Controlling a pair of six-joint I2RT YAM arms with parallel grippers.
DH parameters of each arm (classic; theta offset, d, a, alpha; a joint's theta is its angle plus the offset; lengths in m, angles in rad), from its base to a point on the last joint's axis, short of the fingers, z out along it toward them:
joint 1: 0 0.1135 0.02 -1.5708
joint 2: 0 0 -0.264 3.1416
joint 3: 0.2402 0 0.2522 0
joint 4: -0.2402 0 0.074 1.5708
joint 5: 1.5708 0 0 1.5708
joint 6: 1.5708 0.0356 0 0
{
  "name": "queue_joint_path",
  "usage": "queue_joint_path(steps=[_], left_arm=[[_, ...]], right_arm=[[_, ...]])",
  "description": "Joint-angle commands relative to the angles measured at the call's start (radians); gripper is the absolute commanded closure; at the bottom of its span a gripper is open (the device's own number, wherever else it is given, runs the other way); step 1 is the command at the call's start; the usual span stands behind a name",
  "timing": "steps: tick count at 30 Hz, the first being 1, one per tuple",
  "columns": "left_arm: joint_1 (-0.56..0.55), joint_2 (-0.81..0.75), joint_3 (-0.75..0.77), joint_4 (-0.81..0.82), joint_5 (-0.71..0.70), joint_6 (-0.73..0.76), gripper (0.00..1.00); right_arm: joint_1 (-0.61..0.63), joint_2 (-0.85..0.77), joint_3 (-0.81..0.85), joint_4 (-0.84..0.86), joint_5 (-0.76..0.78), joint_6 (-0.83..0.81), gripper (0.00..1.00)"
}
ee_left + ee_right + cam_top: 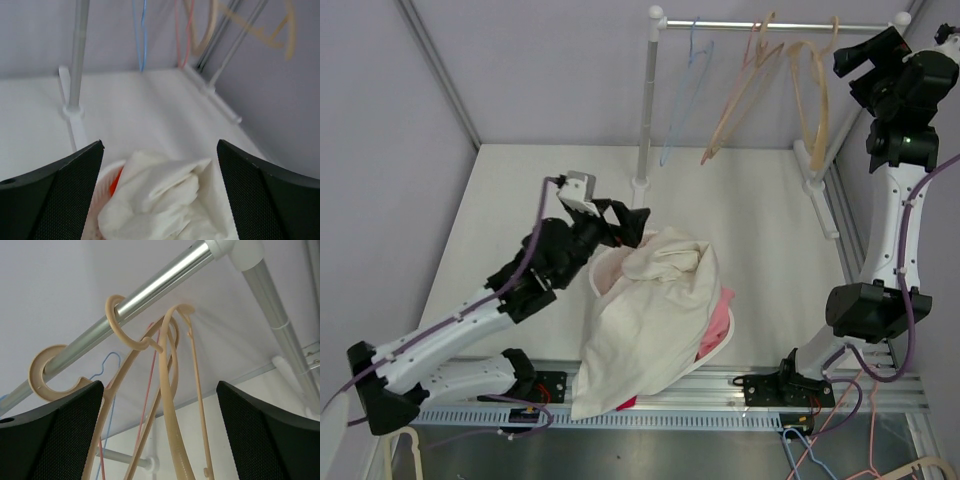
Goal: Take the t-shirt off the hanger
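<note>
Crumpled in a loose cream heap, the t-shirt (645, 310) lies in and over a pale basket near the white table's front edge, between the two arm bases, with its lower end trailing onto the metal strip at the front. A pink cloth (722, 315) shows beneath its right side, and the basket's pale curved rim (603, 268) runs along its upper left edge. The left gripper (628, 225) sits just beside the shirt's upper left corner, and in the left wrist view its fingers (55, 195) stand wide apart with the folded cloth (165, 195) low between them and nothing in their hold. Well apart from the shirt, the right gripper (850, 58) is raised to the rail (770, 25) at the back right. In the right wrist view its fingers (265, 435) are likewise spread wide and hold nothing, with tan hangers (170, 390) hooked on the rail (150, 285) ahead of them. A thin blue hanger (682, 95) hangs further left on the rail, near the upright post (647, 110).
</note>
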Motion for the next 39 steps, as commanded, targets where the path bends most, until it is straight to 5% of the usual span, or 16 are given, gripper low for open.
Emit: queue_joint_path(steps=[1,5,10,18,28,39], left_arm=[[-0.004,-0.097,0.15,-0.098,-0.031,0.108,0.01],[-0.004,-0.158,0.193,-0.283,-0.05,0.016,0.01],[-0.004,-0.258,0.048,-0.474,-0.089,-0.232,0.0],[-0.002,-0.412,-0.18,-0.63,0.024,-0.504,0.0],[-0.002,-0.399,-0.282,-0.81,0.318,-0.73,0.0],[-0.002,-0.631,-0.565,-0.749,0.641,-0.912,0.0]], right_arm=[[0.013,-0.073,0.048,-0.076,0.094,-0.128,0.0],[0.086,-0.216,-0.01,-0.157,0.216,-0.247,0.0],[0.258,-0.444,-0.223,-0.254,0.213,-0.314,0.01],[0.393,-0.783,-0.535,-0.352,-0.026,-0.312,0.01],[0.455,-0.794,-0.866,-0.363,-0.446,-0.396,0.0],[0.796,-0.639,-1.026,-0.17,-0.33,-0.329,0.01]])
